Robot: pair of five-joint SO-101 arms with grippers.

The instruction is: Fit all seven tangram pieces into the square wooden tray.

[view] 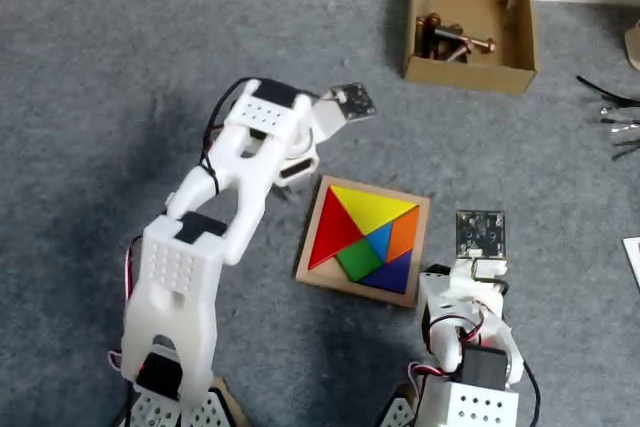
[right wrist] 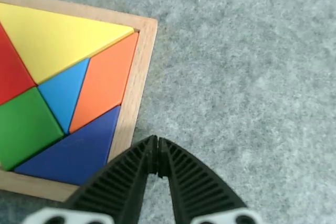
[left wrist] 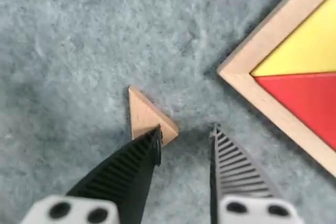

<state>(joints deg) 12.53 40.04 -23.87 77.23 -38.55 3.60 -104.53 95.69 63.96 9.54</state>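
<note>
Packed into the square wooden tray (right wrist: 137,77): yellow triangle (right wrist: 58,35), red triangle (right wrist: 10,72), green square (right wrist: 26,127), light-blue triangle (right wrist: 63,95), orange parallelogram (right wrist: 105,82), dark-blue triangle (right wrist: 73,150). Outside on the grey felt bench (left wrist: 79,35), near a tray corner: small plain-wood triangle (left wrist: 146,116). Over it, left hand (left wrist: 186,129), fingers spread apart, one tip at its corner. Right hand (right wrist: 156,142) pinched closed on nothing beside the tray's dark-blue side

The grey table covering (left wrist: 79,35) is recorded as matt, fibrous, felt-like cloth. The square pale wooden tray (left wrist: 273,32) and the small bare wooden triangle (left wrist: 144,119) are noted as unvarnished and matt. The coloured tangram pieces (right wrist: 105,82) are found smooth and painted. Black, ribbed, matt plastic is observed on the left gripper (left wrist: 186,132) and the right gripper (right wrist: 157,148).
</note>
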